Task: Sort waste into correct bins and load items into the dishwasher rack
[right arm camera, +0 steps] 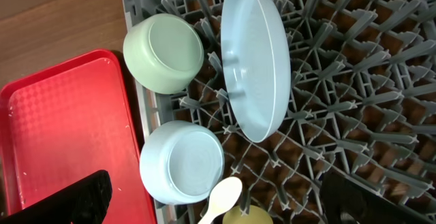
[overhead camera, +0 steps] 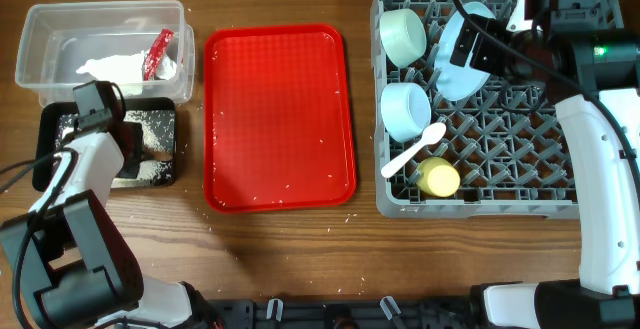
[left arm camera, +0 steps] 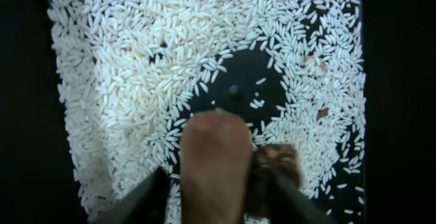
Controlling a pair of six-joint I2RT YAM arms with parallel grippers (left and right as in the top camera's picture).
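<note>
1. Dishwasher rack (overhead camera: 478, 194) - plate (right arm camera: 255, 67) stands on edge among the pegs. Green bowl (right arm camera: 163, 52), blue bowl (right arm camera: 182, 161), spoon (overhead camera: 415, 151) and yellow cup (overhead camera: 438, 178) are inside. Right gripper (right arm camera: 214, 183) above it, fingers wide apart, empty.
2. Clear tub (overhead camera: 30, 39) - holds tissue (overhead camera: 115, 66) and red wrapper (overhead camera: 158, 54).
3. Black tray (overhead camera: 50, 129) - rice (left arm camera: 136, 60) scattered in it. Left gripper (left arm camera: 218, 183) fingers apart, with brown stick (left arm camera: 214, 149) and brown lump (left arm camera: 276, 159) between them.

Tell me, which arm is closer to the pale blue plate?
Right. The right gripper hovers just above the plate in the grey rack; the left gripper is far away, over the black tray.
</note>
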